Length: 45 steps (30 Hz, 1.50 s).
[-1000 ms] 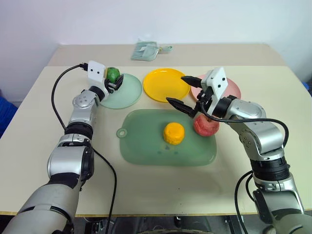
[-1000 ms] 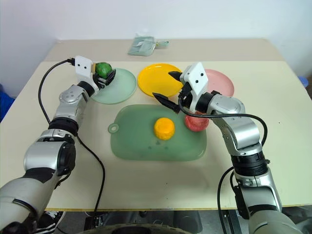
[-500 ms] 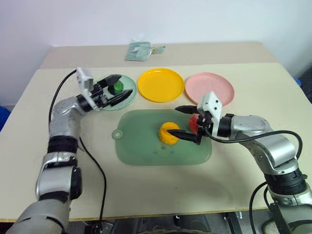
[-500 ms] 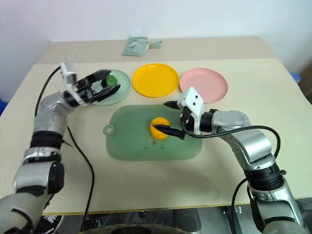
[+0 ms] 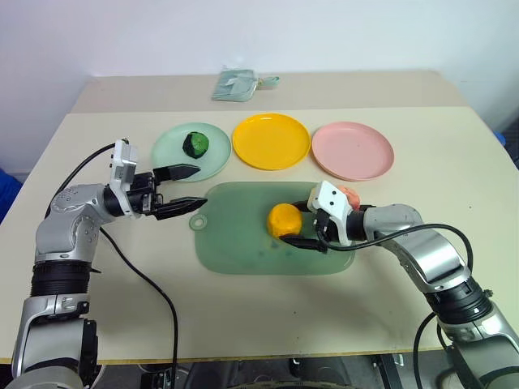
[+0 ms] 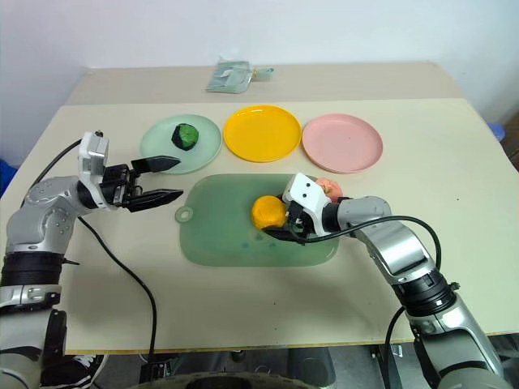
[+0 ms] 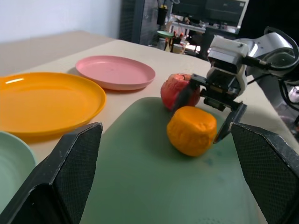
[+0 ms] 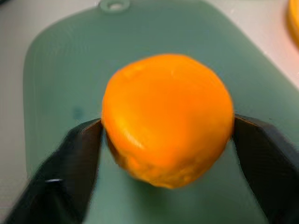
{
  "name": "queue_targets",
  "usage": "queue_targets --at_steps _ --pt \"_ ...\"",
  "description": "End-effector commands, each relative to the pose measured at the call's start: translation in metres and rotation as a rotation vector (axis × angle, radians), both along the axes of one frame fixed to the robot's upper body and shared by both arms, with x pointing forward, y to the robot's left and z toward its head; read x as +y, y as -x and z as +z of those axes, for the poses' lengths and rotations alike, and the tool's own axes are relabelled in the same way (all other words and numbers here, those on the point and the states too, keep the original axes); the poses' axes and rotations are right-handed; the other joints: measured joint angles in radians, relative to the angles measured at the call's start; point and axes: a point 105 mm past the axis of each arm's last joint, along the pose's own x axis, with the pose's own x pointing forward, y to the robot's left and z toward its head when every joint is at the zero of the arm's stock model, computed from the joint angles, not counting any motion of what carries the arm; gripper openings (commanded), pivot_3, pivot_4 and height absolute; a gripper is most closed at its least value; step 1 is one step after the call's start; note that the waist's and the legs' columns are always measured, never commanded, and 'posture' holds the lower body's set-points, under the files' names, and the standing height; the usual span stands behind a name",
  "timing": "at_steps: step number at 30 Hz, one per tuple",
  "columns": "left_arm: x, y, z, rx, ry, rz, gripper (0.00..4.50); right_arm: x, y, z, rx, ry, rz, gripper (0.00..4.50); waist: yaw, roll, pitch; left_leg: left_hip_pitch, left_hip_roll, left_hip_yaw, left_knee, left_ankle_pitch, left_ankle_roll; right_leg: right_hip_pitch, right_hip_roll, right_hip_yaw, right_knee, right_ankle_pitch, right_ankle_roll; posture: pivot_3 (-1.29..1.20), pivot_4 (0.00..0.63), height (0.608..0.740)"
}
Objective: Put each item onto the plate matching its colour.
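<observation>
Orange (image 8: 167, 119) on mat (image 5: 235, 243), pinched across widest part by right gripper (image 5: 302, 224) fingers. Looks light, smooth, rounded, likely slippery; best gripped at equator, squeezed gently. Left gripper (image 5: 180, 190) fingers spread, empty, over desk (image 5: 243, 316).

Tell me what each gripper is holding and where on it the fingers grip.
The right gripper holds the orange fruit, one of its fingers on each side, on the mat. The left gripper is open and holds nothing.
</observation>
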Motion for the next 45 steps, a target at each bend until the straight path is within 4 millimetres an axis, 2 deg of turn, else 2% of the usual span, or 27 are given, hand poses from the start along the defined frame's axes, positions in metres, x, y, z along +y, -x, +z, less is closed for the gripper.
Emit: queue_targets --at_steps 1,5,8,10,12,18,21,24,28,30,32,35,40,42,45 --pt "-0.003 0.009 0.020 -0.071 0.013 -0.013 4.50 0.009 -0.008 0.039 -0.104 -0.123 0.004 2.98 -0.002 0.000 0.000 0.000 0.000 0.000 0.000 0.000 0.000 0.000 0.000 0.000 0.000 0.000 0.000 0.00 0.150 0.740" --pt "-0.002 -0.006 0.028 -0.148 0.019 0.093 4.50 0.016 -0.033 0.087 -0.185 -0.364 -0.108 2.98 -0.001 0.000 0.000 0.000 0.000 0.000 -0.001 0.000 0.000 0.000 0.001 0.000 0.000 0.000 0.000 0.00 0.150 0.740" --pt "-0.001 -0.022 0.036 -0.163 0.062 0.193 4.50 0.011 -0.068 0.106 -0.286 -0.421 -0.298 2.98 0.003 0.000 0.000 0.001 0.000 0.000 0.000 0.002 -0.003 0.000 0.001 0.000 0.000 0.001 -0.001 0.00 0.150 0.740" --pt "-0.004 -0.024 0.036 -0.176 0.060 0.201 4.50 0.008 -0.091 0.100 -0.286 -0.392 -0.424 2.98 0.003 0.000 0.000 0.001 0.000 0.000 0.000 0.003 -0.005 0.000 0.001 0.000 0.001 0.001 -0.001 0.00 0.150 0.740" --pt "-0.003 -0.031 0.033 -0.180 0.044 0.247 4.50 0.013 -0.107 0.093 -0.284 -0.371 -0.475 2.98 0.001 0.000 0.000 0.001 0.000 0.000 -0.001 0.003 -0.005 0.000 0.001 0.000 0.000 0.001 -0.001 0.00 0.150 0.740" --pt "0.007 -0.047 0.024 -0.252 -0.027 0.367 4.50 0.039 -0.139 0.086 -0.303 -0.363 -0.502 2.98 -0.013 0.000 0.000 0.000 0.000 0.002 -0.004 0.004 -0.007 -0.004 0.001 0.002 0.001 0.001 -0.001 0.00 0.150 0.740" --pt "0.012 -0.044 0.024 -0.263 -0.022 0.361 4.50 0.035 -0.150 0.083 -0.321 -0.334 -0.536 4.36 -0.017 0.000 0.000 0.000 0.000 0.002 -0.005 0.004 -0.007 -0.004 0.001 0.002 0.001 0.001 -0.001 0.00 0.150 0.740" --pt "0.015 -0.037 0.028 -0.267 0.025 0.334 4.50 0.024 -0.154 0.097 -0.321 -0.413 -0.574 4.45 -0.012 0.000 0.000 0.000 0.000 0.002 -0.005 0.004 -0.007 -0.004 0.001 0.002 0.001 0.001 -0.001 0.00 0.150 0.740" --pt "0.013 -0.020 0.042 -0.213 0.171 0.237 4.50 0.006 -0.144 0.127 -0.305 -0.567 -0.537 4.45 -0.010 0.001 0.000 0.000 0.000 0.002 -0.005 0.004 -0.007 -0.004 0.001 0.002 0.001 0.001 -0.001 0.00 0.150 0.740" --pt "0.009 -0.006 0.042 -0.143 0.214 0.141 4.50 0.001 -0.127 0.141 -0.287 -0.612 -0.445 4.45 -0.009 0.001 0.000 0.000 0.000 0.002 -0.005 0.004 -0.007 -0.004 0.001 0.002 0.001 0.001 -0.001 0.00 0.150 0.740" --pt "0.006 0.005 0.035 -0.084 0.201 0.064 4.50 -0.001 -0.102 0.143 -0.279 -0.566 -0.312 4.45 -0.009 0.001 0.000 -0.001 0.000 0.002 -0.005 0.004 -0.006 -0.004 0.001 0.002 0.001 0.001 -0.001 0.00 0.150 0.740" --pt "0.003 0.009 0.021 -0.047 0.145 0.020 4.50 -0.010 -0.066 0.126 -0.226 -0.421 -0.174 4.45 -0.001 0.001 0.000 0.000 0.000 0.002 -0.005 0.004 -0.006 -0.004 0.001 0.002 0.001 0.001 -0.001 0.00 0.150 0.740" --pt "-0.004 0.019 0.015 0.014 0.138 -0.095 4.50 -0.047 -0.021 0.085 -0.110 -0.172 -0.122 4.45 0.002 0.001 0.000 0.000 0.000 0.002 -0.003 0.000 0.000 -0.003 0.001 0.002 0.000 0.001 -0.001 0.00 0.150 0.740" --pt "-0.005 0.018 0.014 0.012 0.144 -0.111 4.50 -0.061 -0.012 0.074 -0.063 -0.135 -0.147 4.45 -0.002 0.001 0.000 0.000 0.000 0.002 -0.003 0.000 0.000 -0.002 0.001 0.002 0.000 0.001 -0.001 0.00 0.150 0.740" --pt "-0.006 0.014 0.009 0.021 0.129 -0.117 4.50 -0.078 -0.014 0.060 -0.082 -0.064 -0.221 4.45 -0.007 0.001 0.000 0.001 0.001 0.002 -0.003 0.000 0.000 -0.002 0.001 0.002 0.001 0.001 -0.001 0.00 0.150 0.740"
